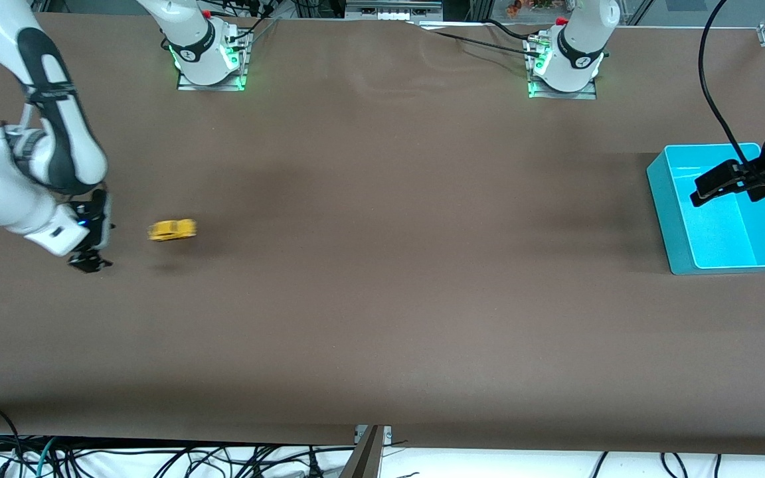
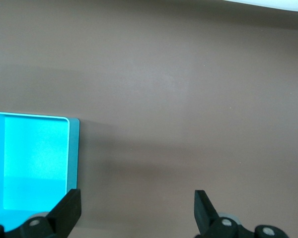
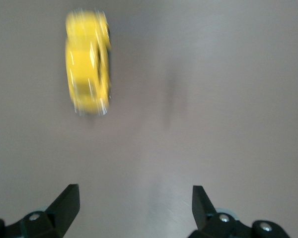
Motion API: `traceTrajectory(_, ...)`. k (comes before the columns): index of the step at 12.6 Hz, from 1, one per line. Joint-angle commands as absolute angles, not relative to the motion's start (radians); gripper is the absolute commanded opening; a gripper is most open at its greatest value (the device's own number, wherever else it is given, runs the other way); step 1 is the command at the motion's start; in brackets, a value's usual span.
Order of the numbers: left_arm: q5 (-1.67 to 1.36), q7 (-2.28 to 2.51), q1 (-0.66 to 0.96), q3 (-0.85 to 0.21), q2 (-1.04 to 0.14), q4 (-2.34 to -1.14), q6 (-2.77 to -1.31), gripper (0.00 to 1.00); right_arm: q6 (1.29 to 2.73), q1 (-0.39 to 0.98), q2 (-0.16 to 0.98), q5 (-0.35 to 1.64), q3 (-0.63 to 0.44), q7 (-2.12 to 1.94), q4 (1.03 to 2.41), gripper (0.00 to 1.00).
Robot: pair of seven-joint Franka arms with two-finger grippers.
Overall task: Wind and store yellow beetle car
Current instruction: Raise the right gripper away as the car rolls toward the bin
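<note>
Black-fingered right gripper [image 1: 89, 255]: at the right arm's end of the tabletop [image 1: 382, 265], low over the bare brown surface, jaws spread wide, nothing between them. In the right wrist view the gripper [image 3: 134, 203] shows both fingertips [image 3: 67, 198] well apart with only tabletop [image 3: 213, 99] between.

Yellow beetle car [image 1: 172, 230]: on the tabletop just beside the right gripper, toward the middle of the table, apart from the fingers. It appears blurred in both the front view and the right wrist view [image 3: 87, 62]; not held.

Left gripper [image 1: 721, 188]: at the left arm's end of the table, over the turquoise bin [image 1: 678, 219], jaws open and empty. The left wrist view shows the gripper [image 2: 136, 208] with its fingertips [image 2: 69, 203] spread, one over the bin's rim [image 2: 73, 148].

Turquoise bin: rectangular, open-topped, interior bare, standing well apart from the car.
</note>
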State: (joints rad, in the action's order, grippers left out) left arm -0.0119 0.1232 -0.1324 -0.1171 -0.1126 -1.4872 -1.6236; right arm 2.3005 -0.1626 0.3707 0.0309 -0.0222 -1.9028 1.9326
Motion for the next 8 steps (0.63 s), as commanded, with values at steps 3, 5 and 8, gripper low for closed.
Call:
traceTrajectory(3,-0.026,0.100,-0.138,-0.118,-0.124,-1.459,-1.611,1.00,2.096,-0.156,0.384,0.043,-0.018,-1.794,1.758,1.00)
traceTrajectory(5,-0.025,0.100,-0.138,-0.118,-0.124,-1.459,-1.611,1.00,2.027,-0.155,0.380,0.043,-0.017,-1.708,1.708,1.00)
traceTrajectory(8,-0.026,0.100,-0.138,-0.118,-0.124,-1.459,-1.611,1.00,1.904,-0.155,0.368,0.046,-0.003,-1.472,1.617,1.00)
